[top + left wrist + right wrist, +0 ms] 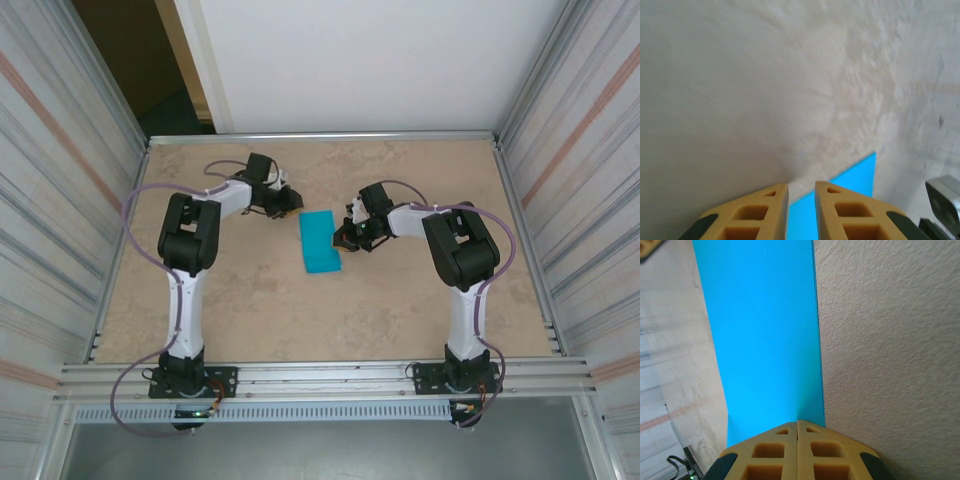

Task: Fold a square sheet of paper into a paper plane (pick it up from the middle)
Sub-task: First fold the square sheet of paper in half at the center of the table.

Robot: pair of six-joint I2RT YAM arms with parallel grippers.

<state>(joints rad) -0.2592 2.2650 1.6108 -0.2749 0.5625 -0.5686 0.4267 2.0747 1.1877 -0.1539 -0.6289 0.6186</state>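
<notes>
Teal paper (765, 340) touches fully closed right hand (797, 423).

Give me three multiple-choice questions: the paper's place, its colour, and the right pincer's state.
1. Where does the paper lie?
A) between the left pincer and right pincer
B) by the left arm's base
C) against the far wall
2. Its colour?
A) red
B) white
C) teal
3. The right pincer's jaws are:
A) wide open
B) shut
C) clamped on a cup
Answers: 1A, it lies on the table between them; 2C, bright teal; 3B, its fingertips meet without a gap.
</notes>
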